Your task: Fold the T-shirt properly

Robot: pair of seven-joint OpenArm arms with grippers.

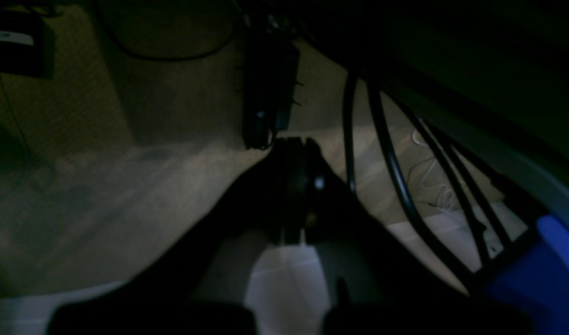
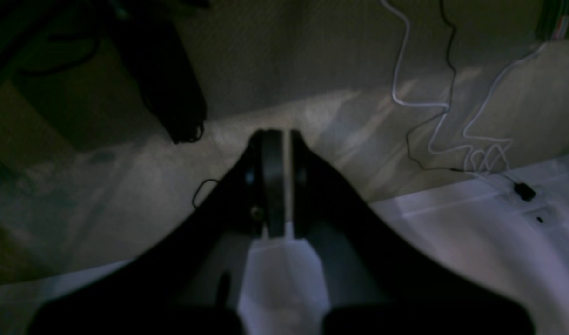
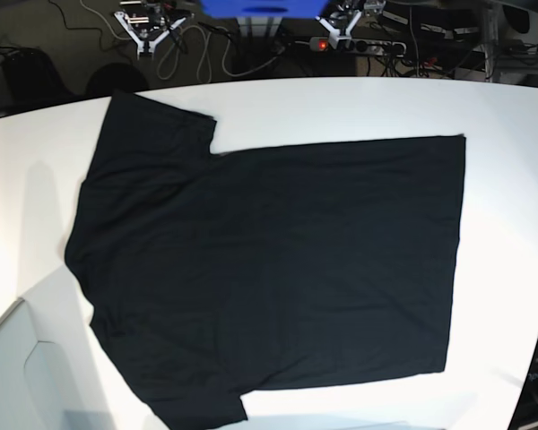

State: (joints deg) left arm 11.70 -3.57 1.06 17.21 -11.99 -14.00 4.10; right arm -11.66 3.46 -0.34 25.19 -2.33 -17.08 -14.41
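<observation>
The T-shirt [image 3: 278, 269] lies spread flat on the white table [image 3: 341, 107] in the base view, plain black side up. Its sleeves stick out at the top left and bottom left and its hem runs along the right. Both grippers show at the top of that view. In the left wrist view my left gripper [image 1: 294, 144] is shut with nothing in it, hanging past the table's edge [image 1: 284, 279] over the carpet. My right gripper [image 2: 286, 136] is likewise shut and empty, out beyond the table edge [image 2: 451, 232]. No cloth appears in either wrist view.
Behind the table are a power strip [image 3: 359, 43], cable tangles [image 3: 175, 54] and a blue object [image 3: 260, 7]. Black cables [image 1: 405, 186] and a blue part [image 1: 558, 260] pass right of the left gripper. A white cable [image 2: 433, 107] lies on the carpet.
</observation>
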